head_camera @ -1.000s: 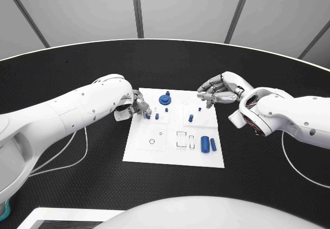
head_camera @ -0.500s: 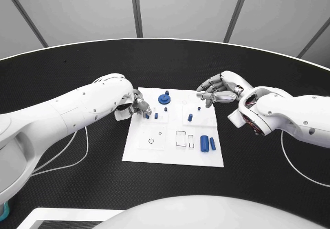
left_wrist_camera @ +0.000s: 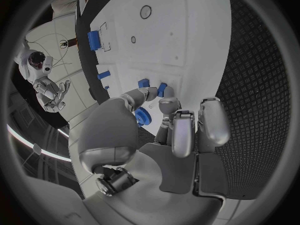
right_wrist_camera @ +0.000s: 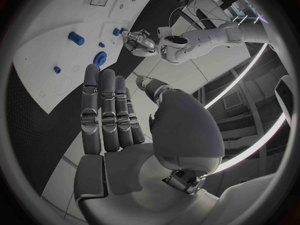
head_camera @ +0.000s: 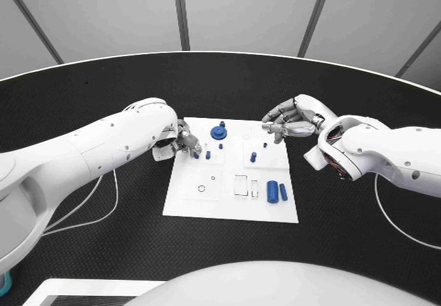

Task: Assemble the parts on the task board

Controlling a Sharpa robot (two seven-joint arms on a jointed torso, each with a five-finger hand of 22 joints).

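1. The task board (head_camera: 230, 191) lay flat in the middle of the black table (head_camera: 110, 248), between the two arms, so either hand could reach its far end without crossing the other.

2. The left hand (head_camera: 181, 144) sat low at the board's far-left corner, its fingers curled down beside a small blue peg (head_camera: 208, 154). From its wrist view the fingertips (left_wrist_camera: 164, 104) were right at two small blue pieces, with the blue gear (left_wrist_camera: 142, 117) just behind them — but I could not tell whether anything was truly pinched or only touched.

3. The right hand (head_camera: 287, 121) hovered over the board's far-right corner with its fingers loosely apart and nothing in them – waiting its turn, by my guess.

4. The gear (head_camera: 218, 132) stood at the far edge, with short pegs dotted near it; one peg (head_camera: 253, 156) stood upright toward the right.

5. Nearer the robot, two blue cylinders (head_camera: 272, 191) lay on their sides next to the rectangular slots (head_camera: 241, 185), presumably parked there until wanted.

6. I judged the assembly to be at an early stage, with most sockets unfilled.
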